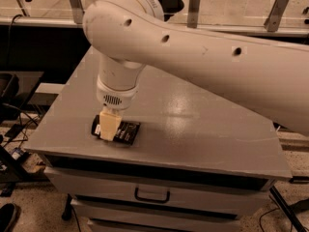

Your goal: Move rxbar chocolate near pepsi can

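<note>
The rxbar chocolate is a flat black wrapper with white lettering. It lies on the grey table top near the front left corner. My gripper points straight down over the bar's left part, its cream fingertip on or just above the wrapper. The big white arm crosses the view from the right and hides much of the table behind it. The pepsi can is out of view.
The table is a grey cabinet with a drawer and handle at its front. Cables and dark equipment lie on the floor at the left. A railing with metal posts runs behind the table.
</note>
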Available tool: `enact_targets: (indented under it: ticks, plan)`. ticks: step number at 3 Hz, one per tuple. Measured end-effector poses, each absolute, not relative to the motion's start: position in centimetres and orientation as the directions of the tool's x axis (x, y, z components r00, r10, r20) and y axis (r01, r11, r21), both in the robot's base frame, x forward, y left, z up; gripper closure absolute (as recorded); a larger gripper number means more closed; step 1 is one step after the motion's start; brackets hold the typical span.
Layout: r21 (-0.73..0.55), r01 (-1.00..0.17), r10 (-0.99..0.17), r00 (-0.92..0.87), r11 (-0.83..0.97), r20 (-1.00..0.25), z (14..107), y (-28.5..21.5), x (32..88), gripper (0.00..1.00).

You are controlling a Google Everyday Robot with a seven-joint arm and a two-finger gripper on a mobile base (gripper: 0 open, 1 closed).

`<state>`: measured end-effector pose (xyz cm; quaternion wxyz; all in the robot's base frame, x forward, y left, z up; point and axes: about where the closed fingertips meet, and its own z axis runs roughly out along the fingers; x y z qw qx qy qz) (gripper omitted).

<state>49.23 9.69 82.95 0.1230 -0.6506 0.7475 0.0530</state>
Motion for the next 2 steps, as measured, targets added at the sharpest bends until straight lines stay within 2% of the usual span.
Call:
enact_targets:
  ticks: [1, 2]
  plan:
    - [-0.081, -0.986, -0.96, -0.123, 0.148, -0.253, 83.1, 9.7, 49.2, 0.94]
    - [-0.071, -0.993, -0.952, -0.069, 0.094, -0.298, 85.7, 8.7, 50.4, 1.0]
